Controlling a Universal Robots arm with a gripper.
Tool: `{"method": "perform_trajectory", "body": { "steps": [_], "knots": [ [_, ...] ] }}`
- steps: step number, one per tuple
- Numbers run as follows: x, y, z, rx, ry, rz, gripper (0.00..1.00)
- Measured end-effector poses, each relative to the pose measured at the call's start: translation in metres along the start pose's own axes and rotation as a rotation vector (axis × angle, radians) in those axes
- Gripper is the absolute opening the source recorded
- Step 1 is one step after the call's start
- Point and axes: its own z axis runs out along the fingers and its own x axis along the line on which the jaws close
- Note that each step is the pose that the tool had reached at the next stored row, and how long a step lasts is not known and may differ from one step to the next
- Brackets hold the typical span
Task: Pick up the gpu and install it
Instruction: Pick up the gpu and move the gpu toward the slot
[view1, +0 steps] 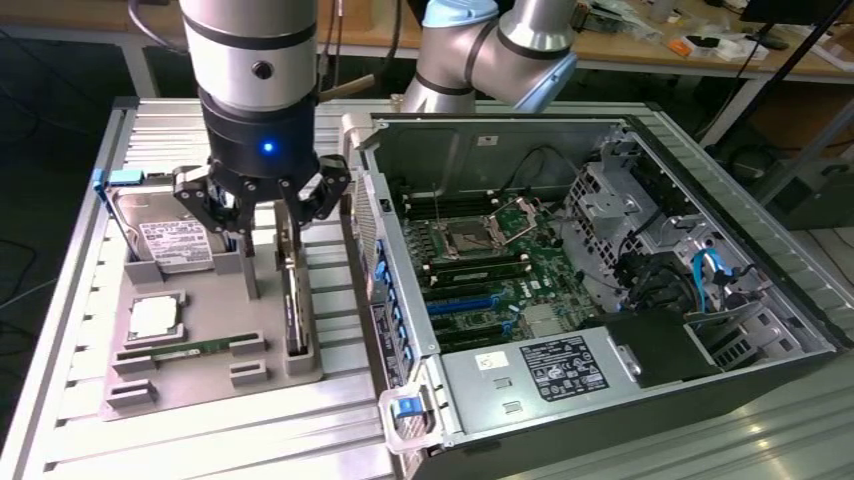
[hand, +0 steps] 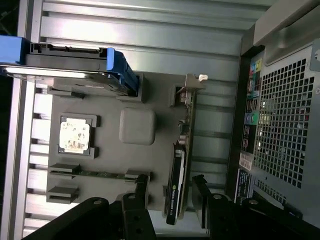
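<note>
Looking like the pick-up step, tbh: the claw (view1: 267, 226) is spread over the gpu (view1: 295, 300), one finger (hand: 142, 192) set to each side, and no contact can be made out. The gpu is stood on edge in its slot of the grey holder tray (view1: 194, 372) on the desk (view1: 334, 425), beside the open PC case (view1: 494, 150). Nothing's been lifted or installed yet. A square, centred squeeze on the thin board is probably what's called for.

Ribbed aluminium worktop (view1: 67, 420) under cool light; cluttered wooden bench (view1: 627, 45) behind, dark floor (view1: 34, 200) alongside.
</note>
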Motion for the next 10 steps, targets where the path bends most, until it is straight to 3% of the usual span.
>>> {"method": "perform_trajectory", "body": {
  "steps": [10],
  "knots": [
    [-0.006,-0.0103,0.0161,0.0,0.0001,0.0,0.48]
  ]
}}
